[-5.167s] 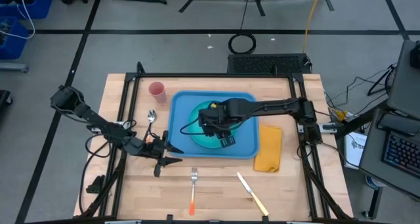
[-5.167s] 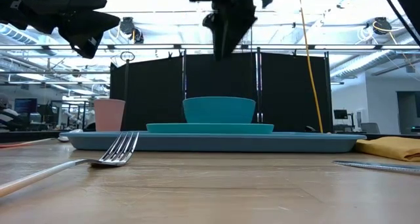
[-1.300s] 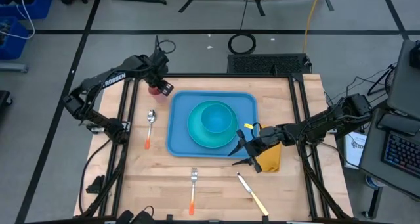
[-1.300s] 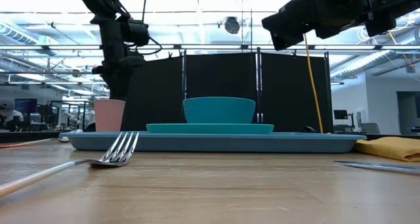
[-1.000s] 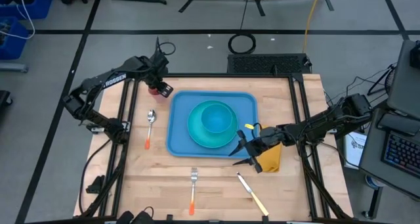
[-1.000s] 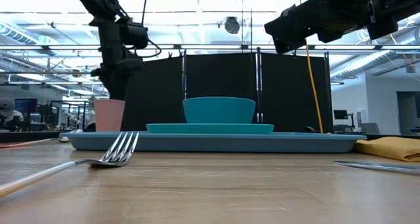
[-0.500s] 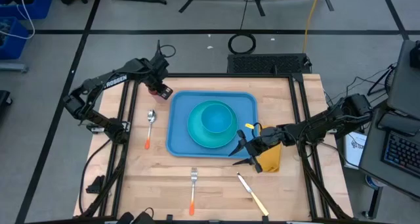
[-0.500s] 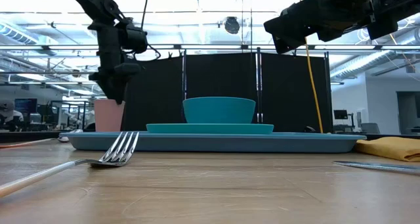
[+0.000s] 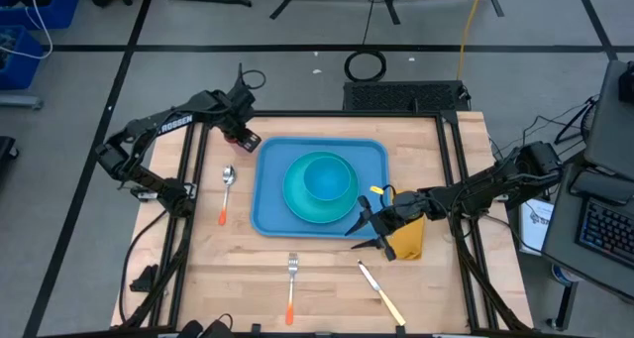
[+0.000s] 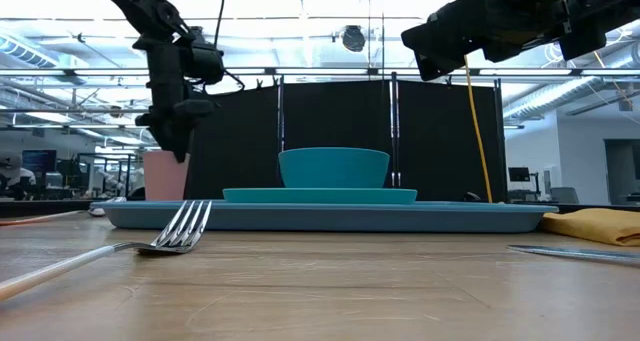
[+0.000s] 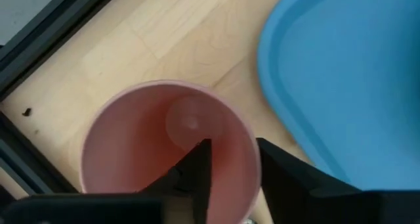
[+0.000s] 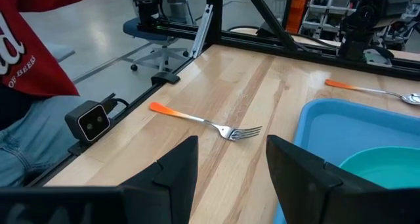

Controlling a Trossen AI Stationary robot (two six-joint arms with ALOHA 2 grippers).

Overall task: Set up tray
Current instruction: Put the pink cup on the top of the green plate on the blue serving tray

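On your counter point(image 9: 327, 269) you have one light-blue tray point(image 9: 272, 194), one teal plate point(image 9: 297, 204), one teal bowl point(image 9: 327, 176), one pink cup point(image 11: 167, 148), one spoon point(image 9: 227, 184), one fork point(image 9: 292, 283), one knife point(image 9: 379, 293) and one yellow napkin point(image 9: 408, 239). You also have two arms, each with one end effector.

wooden table point(image 9: 327, 269), tray point(image 9: 272, 194), fork point(image 9: 292, 283), napkin point(image 9: 408, 241)

Tray point(image 9: 269, 184) w/ plate point(image 9: 297, 201) + bowl point(image 9: 327, 176) is filling bench point(image 9: 436, 279) centre. Left end effector point(image 11: 231, 165) is straddling pink cup point(image 11: 141, 145) rim at back-left corner, tight beside tray. Fork point(image 9: 291, 288) + knife point(image 9: 380, 292) are lying along front edge; bare wood between them is leaving room to pass.
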